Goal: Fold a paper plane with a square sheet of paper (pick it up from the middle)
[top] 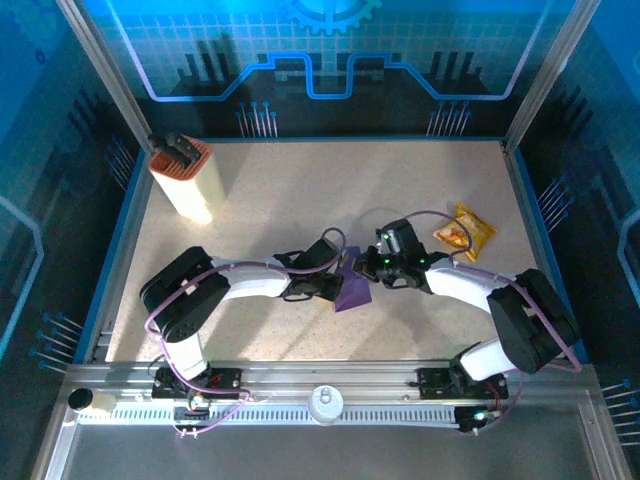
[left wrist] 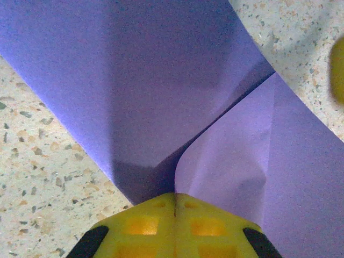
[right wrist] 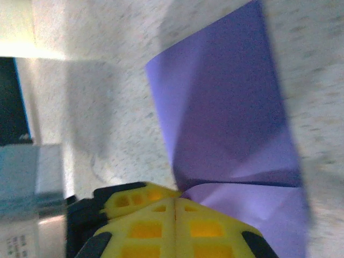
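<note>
A: Across our speckled table (top: 300, 190), the square sheet of paper (top: 350, 290) is at the middle, partly creased.

B: Our left gripper (left wrist: 174, 196) and right gripper (right wrist: 176, 199) each pinch an edge, jaws pressed together. If we pull apart, it could tear.

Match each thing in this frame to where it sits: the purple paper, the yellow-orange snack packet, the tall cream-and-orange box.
Things:
1. purple paper
2. snack packet
3. tall box

Places:
A. far left corner of the table
B. centre, between the left gripper and the right gripper
C. right side, near the right edge

Pairs: 1-B, 2-C, 3-A
</note>
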Action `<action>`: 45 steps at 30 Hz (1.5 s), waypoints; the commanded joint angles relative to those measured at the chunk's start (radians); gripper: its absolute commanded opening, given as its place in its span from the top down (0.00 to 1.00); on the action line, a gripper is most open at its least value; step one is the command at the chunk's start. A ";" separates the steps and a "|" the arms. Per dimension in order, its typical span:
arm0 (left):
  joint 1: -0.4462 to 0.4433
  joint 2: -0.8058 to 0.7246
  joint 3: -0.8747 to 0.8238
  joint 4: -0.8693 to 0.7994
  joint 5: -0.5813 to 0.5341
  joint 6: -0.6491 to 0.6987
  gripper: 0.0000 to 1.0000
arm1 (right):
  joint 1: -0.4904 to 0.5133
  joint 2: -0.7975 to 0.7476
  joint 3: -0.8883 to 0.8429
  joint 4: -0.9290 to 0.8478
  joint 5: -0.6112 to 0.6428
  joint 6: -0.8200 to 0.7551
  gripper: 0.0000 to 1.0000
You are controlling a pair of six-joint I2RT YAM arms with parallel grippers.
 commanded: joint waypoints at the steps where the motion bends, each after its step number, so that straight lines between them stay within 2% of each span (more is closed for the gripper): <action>1: 0.004 0.036 -0.014 -0.080 0.009 0.014 0.93 | 0.030 0.063 -0.004 0.011 0.002 0.034 0.99; 7: 0.003 0.033 -0.016 -0.081 0.009 0.015 0.93 | 0.032 0.130 -0.049 0.084 -0.025 0.064 1.00; 12: 0.003 0.032 -0.016 -0.080 0.008 0.012 0.92 | 0.031 0.141 -0.103 0.079 -0.002 0.073 1.00; 18: 0.003 0.009 0.022 -0.095 0.000 -0.017 0.88 | 0.028 0.177 -0.155 0.108 0.015 0.084 1.00; 22: 0.005 -0.027 0.057 -0.144 -0.033 -0.055 0.74 | 0.028 0.176 -0.168 0.111 0.019 0.087 1.00; 24: 0.005 -0.059 0.065 -0.168 -0.041 -0.076 0.63 | 0.028 0.168 -0.173 0.105 0.027 0.085 1.00; 27: 0.003 -0.117 0.065 -0.198 -0.054 -0.109 0.54 | 0.028 0.161 -0.173 0.098 0.032 0.085 1.00; 29: 0.007 -0.154 0.059 -0.214 -0.043 -0.139 0.53 | 0.028 0.160 -0.174 0.100 0.032 0.085 1.00; 31: 0.009 -0.180 0.051 -0.207 0.014 -0.162 0.56 | 0.028 0.161 -0.173 0.100 0.032 0.086 1.00; 34: 0.009 -0.196 0.041 -0.183 0.120 -0.189 0.79 | 0.028 0.158 -0.173 0.099 0.032 0.086 1.00; 38: 0.035 -0.164 0.019 -0.084 0.326 -0.200 1.00 | 0.028 0.152 -0.168 0.086 0.038 0.084 1.00; 41: 0.059 -0.097 0.038 -0.058 0.451 -0.211 1.00 | 0.027 0.155 -0.167 0.084 0.035 0.082 1.00; 45: 0.062 -0.052 0.056 -0.054 0.503 -0.207 1.00 | 0.027 0.153 -0.168 0.086 0.035 0.084 1.00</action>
